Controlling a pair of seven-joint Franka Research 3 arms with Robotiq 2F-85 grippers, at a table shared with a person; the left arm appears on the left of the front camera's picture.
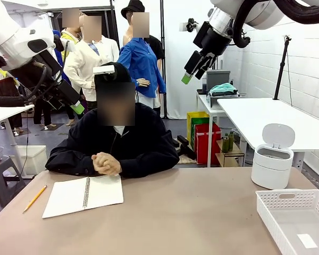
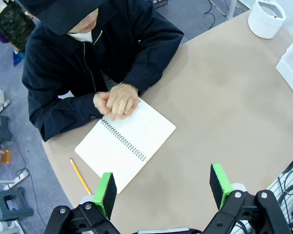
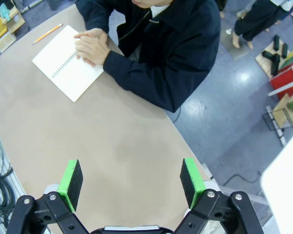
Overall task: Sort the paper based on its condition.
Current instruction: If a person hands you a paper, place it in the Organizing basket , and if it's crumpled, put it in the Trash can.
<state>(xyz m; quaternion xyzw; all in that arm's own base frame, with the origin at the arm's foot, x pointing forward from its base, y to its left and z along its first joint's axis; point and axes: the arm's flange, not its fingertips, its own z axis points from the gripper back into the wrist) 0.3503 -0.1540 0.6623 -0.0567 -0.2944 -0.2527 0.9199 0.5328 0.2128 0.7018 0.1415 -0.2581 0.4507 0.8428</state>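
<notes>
Left gripper (image 2: 162, 187) and right gripper (image 3: 130, 180), bottom of frame, jaws apart — paper would be light, limp — pinch an edge.

The notebook (image 1: 84, 194) lies on the table (image 1: 175, 218) before the person (image 1: 117, 143), pencil (image 1: 34, 198) to its left, bin (image 1: 273, 159) and basket (image 1: 287, 195) at right.

I see green pads (image 2: 106, 192) on my left hand (image 2: 162, 181), a white notebook (image 2: 132, 141), yellow pencil (image 2: 80, 176), tan worktop (image 2: 224, 112), white lattice basket (image 2: 290, 66).

Left end effector (image 1: 76, 106) hangs raised at nine o'clock, jaws spread wide; right end effector (image 1: 190, 73) at one o'clock, likewise spread and empty.
</notes>
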